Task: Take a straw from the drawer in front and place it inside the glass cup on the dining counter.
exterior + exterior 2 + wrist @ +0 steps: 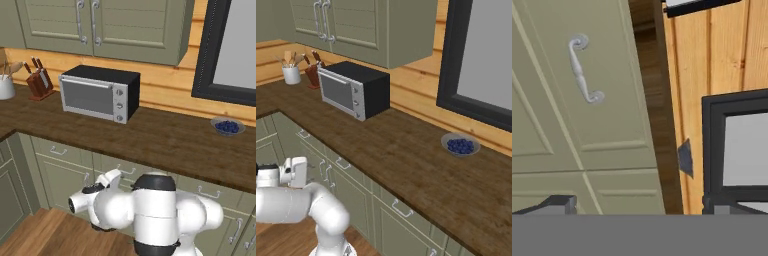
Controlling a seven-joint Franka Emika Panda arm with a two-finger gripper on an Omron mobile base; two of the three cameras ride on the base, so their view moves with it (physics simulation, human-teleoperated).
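My gripper (643,207) is open: its two dark fingertips stand wide apart at the bottom of the hand view with nothing between them. It faces a shut sage-green drawer (612,110) with a silver handle (584,70), seen rolled on its side just under the dark wood worktop edge (657,100). In the base views my arm (150,210) is folded low in front of the row of shut drawers (57,150). The straw is hidden. The glass cup and the dining counter are out of view.
On the worktop (165,140) stand a black toaster oven (99,92), a knife block (39,82), a white utensil crock (6,86) and a bowl of blueberries (227,126). A black-framed window (481,75) and upper cabinets (100,25) hang above.
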